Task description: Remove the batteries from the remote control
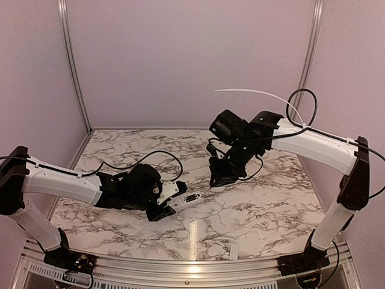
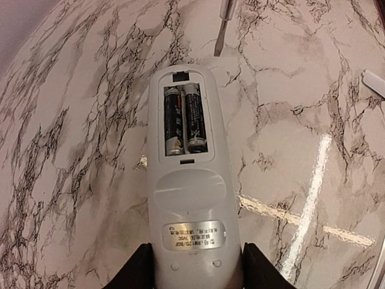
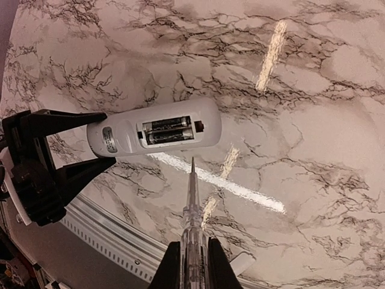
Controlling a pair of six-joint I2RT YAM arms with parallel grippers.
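The marble-patterned table (image 1: 258, 211) carries the whole scene, and the remote control (image 2: 189, 198) sits over its middle front part, held just above or on the surface; which of the two cannot be told.

The left gripper (image 2: 195, 272) clamps the remote control by its label end, one dark finger pressed on each long side, so the handset lies face down with its back turned up. The right gripper (image 3: 192, 265) hangs beside the remote control on its far right side, its fingers closed tight around the clear handle of a thin pale tool (image 3: 191, 205).

In the back of the remote control, the recessed compartment (image 2: 187, 85) is uncovered. It holds both batteries (image 2: 174, 120), dark cylinders lying side by side along the handset's length and filling the recess. Below the compartment, toward the gripped end, there is a silver label (image 2: 194, 235).

The tool's pointed tip aims at the remote control's long edge beside the compartment, very near it but apart from it.

A small flat white piece (image 2: 374, 82) lies on the table well apart from the remote control, toward the front edge.
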